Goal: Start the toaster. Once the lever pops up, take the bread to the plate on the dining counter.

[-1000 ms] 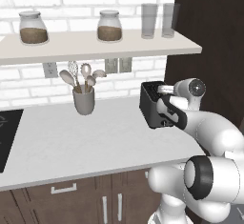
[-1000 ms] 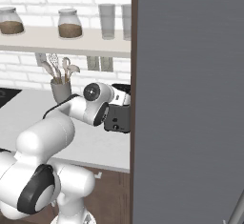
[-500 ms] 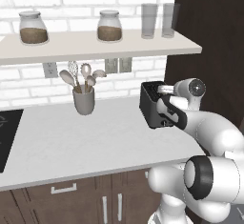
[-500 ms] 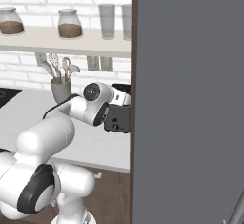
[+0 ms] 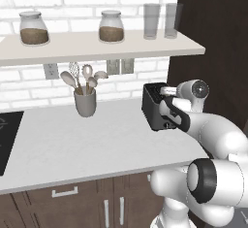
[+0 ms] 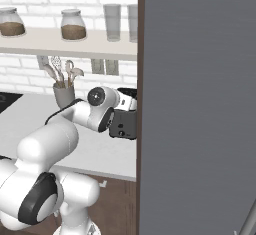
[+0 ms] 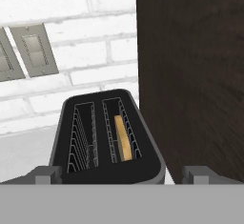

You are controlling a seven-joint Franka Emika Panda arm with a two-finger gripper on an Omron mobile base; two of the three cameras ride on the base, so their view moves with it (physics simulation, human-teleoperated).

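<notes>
No brand, label or writing readable anywhere. Claw [image 7: 116, 174] spread wide, jaws fully apart, gripping nothing; in the hand view two dark fingertips [image 7: 46, 174] at 7 and 5 o'clock, flanking the near end of the toaster [image 7: 107, 142], whether touching its sides cannot be told. Black toaster [image 5: 156, 106] on the pale grey table [image 5: 72, 144], at the table's 3 o'clock end, right against a dark wood panel [image 5: 213, 42]. From the left base view, hand pressed in at the toaster's near face, lever hidden behind it. From the right base view, toaster [image 6: 125, 121] half covered by the white wrist and cut off by a tall grey panel [image 6: 200, 104]. Two slots on top seen from the hand: left slot bare wire, right slot holding the bread [image 7: 124, 139], a tan slice sunk low inside, only its upper edge showing. Grey cup [image 5: 85, 102] of spoons and a whisk at 9 o'clock of the toaster, well apart from it, near the brick wall [image 5: 29, 84]. Wall sockets [image 5: 120, 66] at 12 o'clock above the table. Shelf [image 5: 97, 50] overhead carrying two lidded jars [image 5: 33, 28] with brown contents and two clear glasses [image 5: 151, 21]. Black hob corner [image 5: 7, 137] at the far 9 o'clock edge. Brown cabinet doors [image 5: 72, 203] with pale handles below the table.
</notes>
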